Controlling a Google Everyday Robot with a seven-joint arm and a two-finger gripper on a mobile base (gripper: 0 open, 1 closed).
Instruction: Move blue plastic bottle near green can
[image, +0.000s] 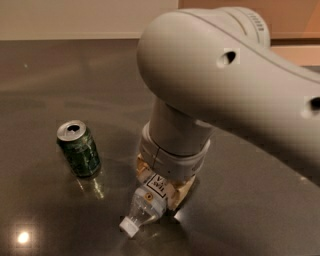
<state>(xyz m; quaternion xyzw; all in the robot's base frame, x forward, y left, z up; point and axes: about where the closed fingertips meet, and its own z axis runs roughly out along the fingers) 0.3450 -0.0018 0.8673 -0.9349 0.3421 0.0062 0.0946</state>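
Note:
The green can (79, 148) stands upright on the dark table at the left, silver top up. The blue plastic bottle (146, 206) lies tilted with its white cap pointing down-left toward the table's front; only its neck, cap and part of the label show. My gripper (162, 189) is under the big grey arm, right of the can, and is shut on the bottle's body. The bottle is about a can's width from the can and does not touch it.
The grey arm (220, 85) fills the upper right and hides the table behind it. The dark glossy table (45, 80) stretches left and back to a pale wall. A bright light reflection (22, 237) lies at the front left.

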